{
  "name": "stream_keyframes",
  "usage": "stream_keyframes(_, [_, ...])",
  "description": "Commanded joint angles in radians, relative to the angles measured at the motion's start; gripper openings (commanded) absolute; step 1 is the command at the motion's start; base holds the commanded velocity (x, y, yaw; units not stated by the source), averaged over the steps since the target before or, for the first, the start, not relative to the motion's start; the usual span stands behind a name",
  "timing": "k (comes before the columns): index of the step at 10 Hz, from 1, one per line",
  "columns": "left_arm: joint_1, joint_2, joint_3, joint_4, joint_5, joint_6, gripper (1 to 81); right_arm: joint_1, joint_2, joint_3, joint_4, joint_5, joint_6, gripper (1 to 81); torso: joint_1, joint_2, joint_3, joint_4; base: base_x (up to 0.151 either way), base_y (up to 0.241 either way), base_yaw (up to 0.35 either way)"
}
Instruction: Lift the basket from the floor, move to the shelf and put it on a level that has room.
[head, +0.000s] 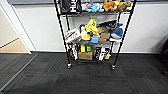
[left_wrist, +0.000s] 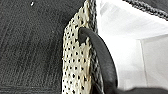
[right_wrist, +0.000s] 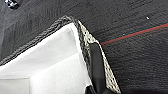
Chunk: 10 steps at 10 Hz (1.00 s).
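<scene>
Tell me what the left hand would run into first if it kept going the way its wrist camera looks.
Most likely the basket: its speckled side wall lies directly ahead, with the carpet floor beyond. Depth is hard to judge, so contact may already exist.

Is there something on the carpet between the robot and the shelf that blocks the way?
Nothing visible does. The floor in front of the shelf is bare carpet up to its castors. The basket shows close in both wrist views.

lighting: even, indoor | white lining (left_wrist: 120, 32) glares | all views soft, blurred
</scene>
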Motion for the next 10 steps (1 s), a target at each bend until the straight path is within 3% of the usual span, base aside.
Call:
stream_keyframes(1, [-0.089, -0.006, 0.022, -0.015, 0.067, -0.002, 1.0, 0.103, -0.008, 0.020, 0.018, -0.032, 0.013, 1.0, 0.000, 0.000, 0.000, 0.000, 0.000, 0.000, 0.000])
stream_keyframes(5, [-0.063, -0.018, 0.024, -0.018, 0.068, -0.002, 1.0, 0.099, -0.026, 0.041, 0.044, -0.032, 0.013, 1.0, 0.000, 0.000, 0.000, 0.000, 0.000, 0.000, 0.000])
stream_keyframes(8, [-0.065, -0.096, 0.166, -0.010, 0.077, -0.002, 1.0, 0.077, -0.135, 0.196, 0.070, -0.002, 0.013, 1.0, 0.000, 0.000, 0.000, 0.000, 0.000, 0.000, 0.000])
stream_keyframes(9, [-0.068, -0.113, 0.196, -0.010, 0.073, -0.002, 1.0, 0.071, -0.166, 0.239, 0.073, 0.016, 0.016, 1.0, -0.065, 0.100, 0.000, 0.000, 0.000, 0.000, 0.000])
stream_keyframes(10, [-0.071, -0.122, 0.205, -0.015, 0.082, -0.002, 1.0, 0.062, -0.199, 0.283, 0.075, 0.031, 0.023, 1.0, -0.065, 0.100, 0.000, 0.000, 0.000, 0.000, 0.000])
